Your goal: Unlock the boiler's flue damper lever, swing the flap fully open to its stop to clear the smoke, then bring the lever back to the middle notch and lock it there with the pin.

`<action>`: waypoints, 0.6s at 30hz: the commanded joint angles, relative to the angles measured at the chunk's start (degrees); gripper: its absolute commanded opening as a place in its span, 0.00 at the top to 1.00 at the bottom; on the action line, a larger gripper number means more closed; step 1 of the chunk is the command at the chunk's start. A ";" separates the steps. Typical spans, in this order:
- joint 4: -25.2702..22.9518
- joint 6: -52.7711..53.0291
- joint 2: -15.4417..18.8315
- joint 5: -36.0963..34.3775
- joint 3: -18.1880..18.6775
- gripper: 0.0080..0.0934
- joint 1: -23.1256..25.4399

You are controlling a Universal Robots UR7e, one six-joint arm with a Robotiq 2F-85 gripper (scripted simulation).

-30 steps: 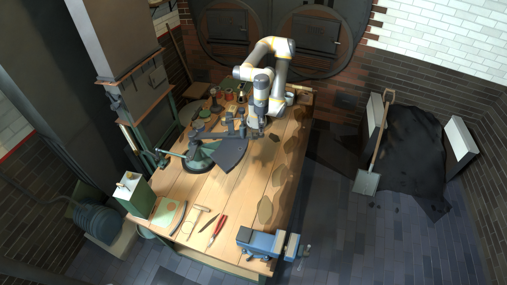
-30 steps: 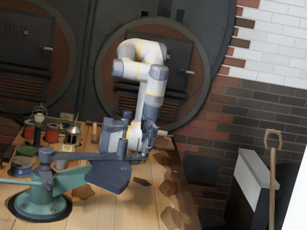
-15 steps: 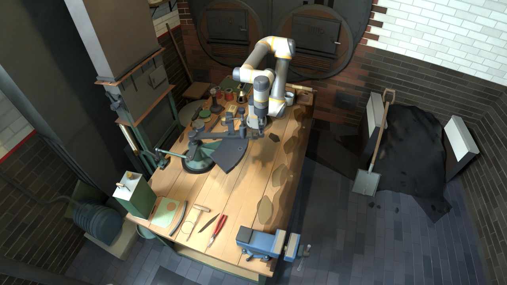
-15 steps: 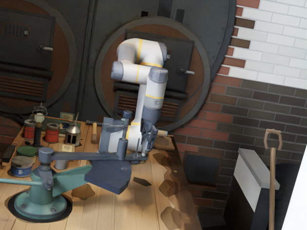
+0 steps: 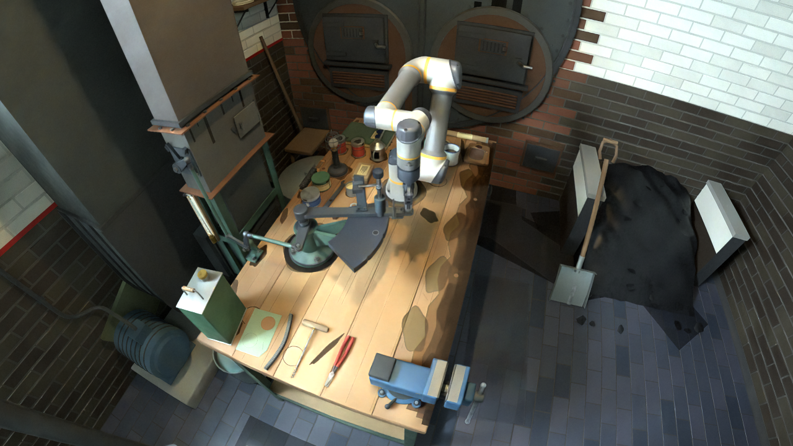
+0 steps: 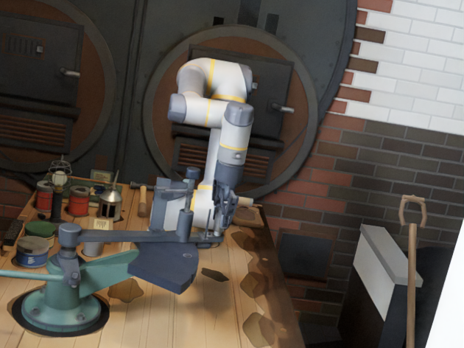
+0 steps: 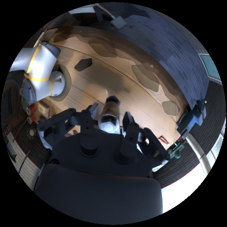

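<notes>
On the far half of the wooden bench the damper lever [image 5: 344, 211] [image 6: 142, 235] reaches from its green pivot stand [image 5: 308, 251] [image 6: 60, 300] toward the robot's base, above the dark notched sector plate [image 5: 359, 239] [image 6: 164, 264]. A grey pin [image 5: 379, 191] [image 6: 186, 210] with a round knob stands upright on the lever near its outer end. The lever's round-ended handle [image 7: 109, 115] lies between the fingers in the wrist camera. My gripper [image 5: 406, 204] [image 6: 221, 221] [image 7: 109, 118] points straight down over the lever's tip, its fingers open around that handle without gripping it.
A grey bracket [image 6: 166, 202] rises just behind the pin. Tins, red spools and a lamp [image 5: 334, 152] crowd the bench's far left corner. A blue vice [image 5: 421, 380] sits at the near edge, with pliers [image 5: 339, 358] and hand tools beside it.
</notes>
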 commanded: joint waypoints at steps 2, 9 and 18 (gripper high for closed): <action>-0.03 0.00 -0.01 0.00 -0.03 0.41 0.00; -0.03 0.00 -0.01 0.00 -0.02 0.42 0.00; -0.03 0.00 -0.01 0.00 -0.02 0.63 0.00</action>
